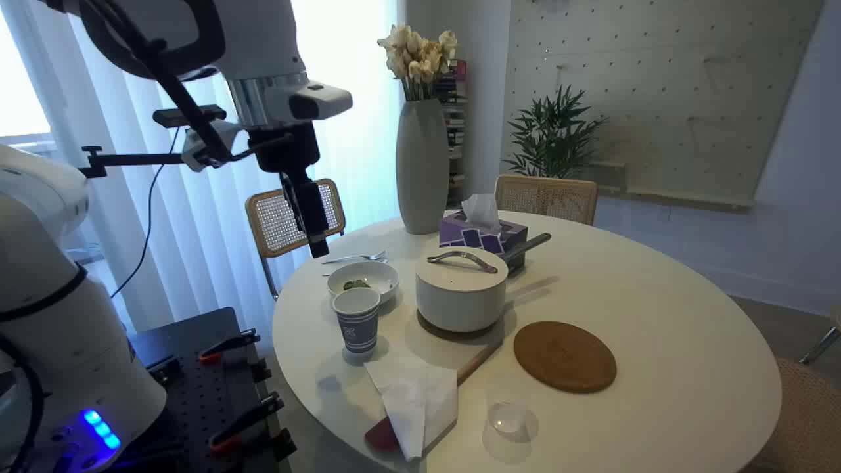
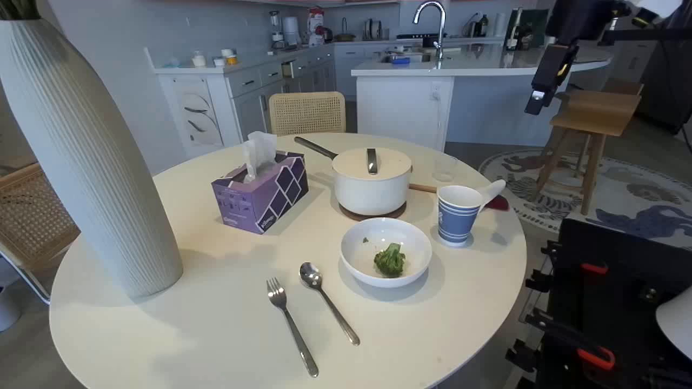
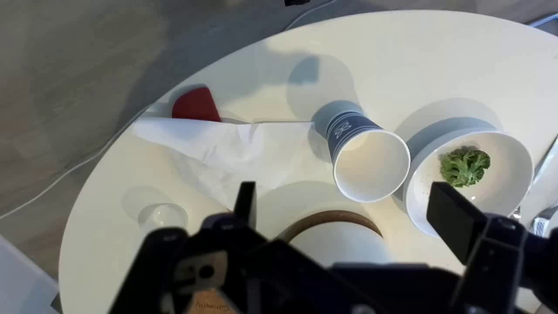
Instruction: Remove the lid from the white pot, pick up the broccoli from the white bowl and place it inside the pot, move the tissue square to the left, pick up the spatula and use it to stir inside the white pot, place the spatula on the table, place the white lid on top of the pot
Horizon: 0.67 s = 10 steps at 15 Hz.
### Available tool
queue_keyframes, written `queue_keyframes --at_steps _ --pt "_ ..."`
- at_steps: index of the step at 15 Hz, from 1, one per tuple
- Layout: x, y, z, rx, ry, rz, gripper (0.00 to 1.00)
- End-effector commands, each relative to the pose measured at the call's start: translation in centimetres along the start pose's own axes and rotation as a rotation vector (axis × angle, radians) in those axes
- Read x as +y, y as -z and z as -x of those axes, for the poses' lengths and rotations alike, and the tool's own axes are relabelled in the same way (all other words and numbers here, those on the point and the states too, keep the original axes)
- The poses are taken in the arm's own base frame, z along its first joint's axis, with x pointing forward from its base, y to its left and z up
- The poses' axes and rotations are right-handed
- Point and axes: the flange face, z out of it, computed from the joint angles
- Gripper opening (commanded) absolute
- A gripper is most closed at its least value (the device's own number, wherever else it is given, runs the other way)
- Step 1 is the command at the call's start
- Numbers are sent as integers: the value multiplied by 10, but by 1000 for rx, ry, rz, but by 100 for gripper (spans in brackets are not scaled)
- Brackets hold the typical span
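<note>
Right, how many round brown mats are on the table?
2: one mat under the white pot, the other mat lying flat beside the pot. No others show in these views.

The lid (image 1: 453, 274) sits flat on the white pot (image 1: 460, 305), a green broccoli floret (image 2: 390, 260) in the white bowl (image 2: 358, 254), and here's the tissue (image 3: 237, 150), draped across the red-headed spatula (image 3: 196, 105)!

And the arm (image 1: 259, 39) looms above, wrist (image 1: 266, 102) right over the claw (image 1: 318, 247), which hangs tip-down, slightly tilted, fingers (image 3: 455, 220) spread wide, and lower, off to its side, the base (image 1: 75, 368) glows blue!
</note>
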Motion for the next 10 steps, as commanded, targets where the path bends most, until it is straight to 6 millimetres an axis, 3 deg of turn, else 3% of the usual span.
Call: queue_keyframes --at_steps 1,5,10 --pt "-1 -2 1 -8 0 -2 100" --pt "-1 -8 2 -24 1 -5 100" --pt "6 -10 -27 70 -67 18 100"
